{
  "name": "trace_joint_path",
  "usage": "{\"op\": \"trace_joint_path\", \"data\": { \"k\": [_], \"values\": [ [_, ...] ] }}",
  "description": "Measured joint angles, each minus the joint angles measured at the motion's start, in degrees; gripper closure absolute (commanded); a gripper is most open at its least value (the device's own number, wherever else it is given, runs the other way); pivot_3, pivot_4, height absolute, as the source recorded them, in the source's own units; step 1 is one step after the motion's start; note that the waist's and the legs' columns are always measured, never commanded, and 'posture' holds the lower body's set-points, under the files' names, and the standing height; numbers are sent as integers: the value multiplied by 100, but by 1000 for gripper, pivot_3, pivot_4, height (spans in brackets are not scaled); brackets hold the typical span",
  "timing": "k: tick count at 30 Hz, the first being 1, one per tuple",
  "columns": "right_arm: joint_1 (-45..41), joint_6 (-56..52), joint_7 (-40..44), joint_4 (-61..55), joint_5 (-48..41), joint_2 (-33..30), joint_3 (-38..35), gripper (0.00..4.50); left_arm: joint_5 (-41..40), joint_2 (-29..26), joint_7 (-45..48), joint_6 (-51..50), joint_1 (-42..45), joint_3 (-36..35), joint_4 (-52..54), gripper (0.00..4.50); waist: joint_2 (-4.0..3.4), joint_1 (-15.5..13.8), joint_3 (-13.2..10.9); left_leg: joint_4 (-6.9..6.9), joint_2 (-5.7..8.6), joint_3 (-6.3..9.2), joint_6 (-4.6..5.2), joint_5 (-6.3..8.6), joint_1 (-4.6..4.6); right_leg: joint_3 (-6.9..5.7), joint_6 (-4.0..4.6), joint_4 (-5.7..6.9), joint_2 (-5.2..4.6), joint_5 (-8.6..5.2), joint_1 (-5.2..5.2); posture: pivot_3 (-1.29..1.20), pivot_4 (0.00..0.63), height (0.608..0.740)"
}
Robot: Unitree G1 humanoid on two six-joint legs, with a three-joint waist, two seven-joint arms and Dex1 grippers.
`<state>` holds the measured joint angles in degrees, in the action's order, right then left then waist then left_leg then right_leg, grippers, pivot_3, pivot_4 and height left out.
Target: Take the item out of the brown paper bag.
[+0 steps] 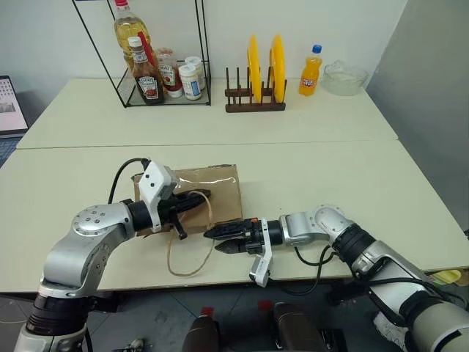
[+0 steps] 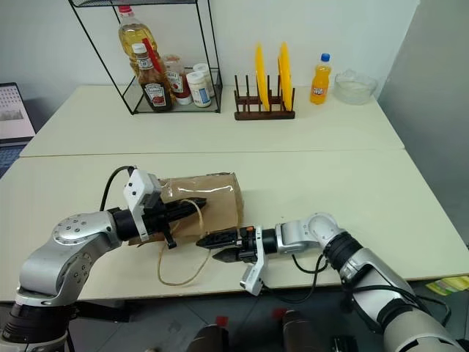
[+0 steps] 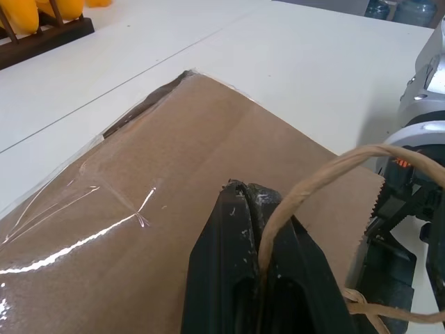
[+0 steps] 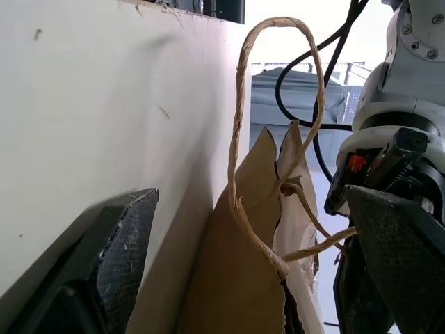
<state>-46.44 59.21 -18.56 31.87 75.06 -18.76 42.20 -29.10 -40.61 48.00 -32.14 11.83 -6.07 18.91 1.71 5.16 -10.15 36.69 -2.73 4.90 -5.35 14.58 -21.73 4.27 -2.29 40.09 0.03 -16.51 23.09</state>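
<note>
The brown paper bag lies flat on the table with its mouth toward the front edge. My left gripper rests over the bag, shut on one cord handle that runs between its fingers. The bag's other handle loops loose on the table. My right gripper points sideways at the bag's mouth, open, its fingers spread just in front of the bag's rim. The item is hidden.
At the back stand a wire rack of bottles and jars, a wooden rack with yellow plates, an orange soda bottle and a glass bowl. A laptop sits far left. The table's front edge is close.
</note>
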Motion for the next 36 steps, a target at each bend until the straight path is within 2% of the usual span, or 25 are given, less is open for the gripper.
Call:
{"op": "trace_joint_path", "data": {
  "k": [3,13,18,26,31,36],
  "values": [
    [-79,-84,26,147,-110,75,141,907,0,0,-1,0,0,0,0,4500,6,0,4,-1,0,1,0,0,0,-1,0,0,1,0,0,0,150,740],
    [-165,-130,267,335,-707,17,285,4439,22,22,1,44,48,0,-99,4500,17,-1,10,-6,-1,5,1,0,1,-4,4,-2,1,-2,-1,0,150,740],
    [-135,-54,894,587,-1477,41,223,4478,33,48,-14,128,329,0,-284,4500,20,-9,13,-6,0,6,1,0,4,-7,4,-8,-1,-2,-12,0,150,740],
    [91,144,2626,752,-3125,-13,108,4478,-67,172,-319,-201,1268,-107,-806,4500,20,-70,12,-5,7,20,0,1,6,-30,2,-39,-15,-3,-48,0,150,740],
    [231,116,3226,563,-3510,-87,56,4478,-353,345,-690,-677,2175,-242,-1098,4500,20,-124,11,-6,10,52,0,2,6,-58,0,-75,-17,-2,-77,0,150,740],
    [271,63,3427,558,-3597,-59,11,4478,-483,406,-740,-892,2597,-249,-1127,4500,20,-153,11,-31,8,57,-1,1,8,-65,0,-100,-17,-2,-81,0,150,740]
  ]
}}
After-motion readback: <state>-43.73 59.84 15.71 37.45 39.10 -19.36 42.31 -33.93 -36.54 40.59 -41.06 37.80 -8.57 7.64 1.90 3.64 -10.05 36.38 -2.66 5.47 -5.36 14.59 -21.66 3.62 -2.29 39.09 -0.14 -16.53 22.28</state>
